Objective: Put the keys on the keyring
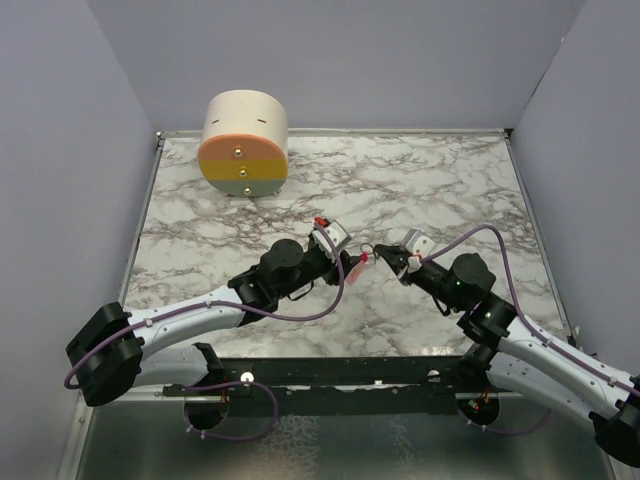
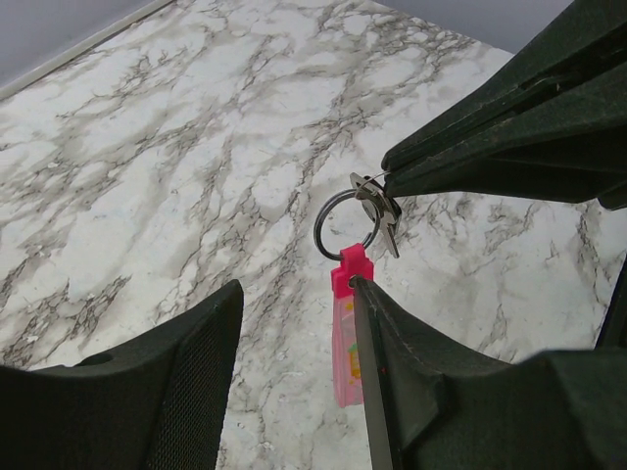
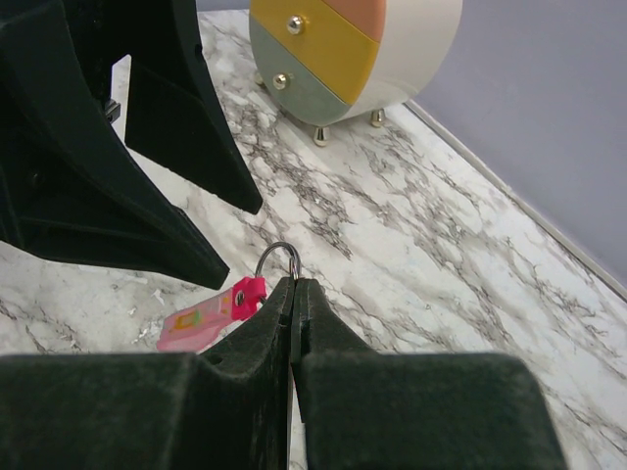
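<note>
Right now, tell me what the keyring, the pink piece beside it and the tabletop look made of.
Keyring: metal, probably steel; a thin grey wire loop with a bright sheen.
Pink piece: plastic by the look; opaque hot-pink head, paler see-through body.
Tabletop: marble pattern, white with grey veins, fairly matte; whether it is real stone or printed laminate, I cannot tell.

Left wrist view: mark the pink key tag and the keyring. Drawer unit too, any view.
pink key tag (image 2: 345, 343): left wrist view, middle of its body.
keyring (image 2: 316, 230): left wrist view, left arc of the loop.
drawer unit (image 3: 323, 49): right wrist view, yellow drawer front.
</note>
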{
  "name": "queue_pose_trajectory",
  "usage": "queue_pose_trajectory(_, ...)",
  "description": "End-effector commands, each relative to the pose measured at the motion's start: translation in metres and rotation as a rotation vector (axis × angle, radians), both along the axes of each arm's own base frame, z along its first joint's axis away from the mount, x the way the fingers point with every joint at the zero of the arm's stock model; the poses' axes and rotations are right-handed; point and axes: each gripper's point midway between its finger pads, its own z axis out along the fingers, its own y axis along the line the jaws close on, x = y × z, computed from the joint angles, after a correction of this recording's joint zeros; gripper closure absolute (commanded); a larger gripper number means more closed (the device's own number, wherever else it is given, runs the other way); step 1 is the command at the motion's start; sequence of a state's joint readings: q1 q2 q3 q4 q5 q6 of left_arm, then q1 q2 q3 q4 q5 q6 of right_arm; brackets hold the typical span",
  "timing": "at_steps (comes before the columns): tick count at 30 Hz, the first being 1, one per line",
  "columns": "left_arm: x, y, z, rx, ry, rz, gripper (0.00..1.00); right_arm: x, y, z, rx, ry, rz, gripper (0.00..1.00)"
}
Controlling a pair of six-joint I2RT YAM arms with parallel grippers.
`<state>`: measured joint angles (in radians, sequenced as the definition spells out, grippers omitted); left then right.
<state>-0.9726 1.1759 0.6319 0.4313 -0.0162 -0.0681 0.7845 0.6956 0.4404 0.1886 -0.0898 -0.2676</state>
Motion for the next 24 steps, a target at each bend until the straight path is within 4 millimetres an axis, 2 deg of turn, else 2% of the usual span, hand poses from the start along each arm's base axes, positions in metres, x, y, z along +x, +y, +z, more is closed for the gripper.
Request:
queue_pose_trajectory(1, 0.006, 0.009, 0.007, -0.011, -0.021, 0.050, 0.48, 0.004, 0.000, 0.018, 0.027, -0.024, -0.018, 0.99)
queue_pose_trajectory(10, 0.011, 0.014, 0.008, -0.026, -0.029, 0.093, 0.48, 0.006, 0.008, 0.017, 0.021, 0.051, -0.007, 0.99)
queue_pose_trajectory(19, 0.021, 0.042, 0.016, -0.095, -0.061, 0.241, 0.48, 0.009, 0.015, 0.027, 0.041, 0.183, -0.021, 0.99)
queue_pose_trajectory(24, 0.022, 0.049, 0.022, -0.136, -0.083, 0.268, 0.48, 0.010, 0.020, 0.029, 0.048, 0.255, -0.029, 0.99)
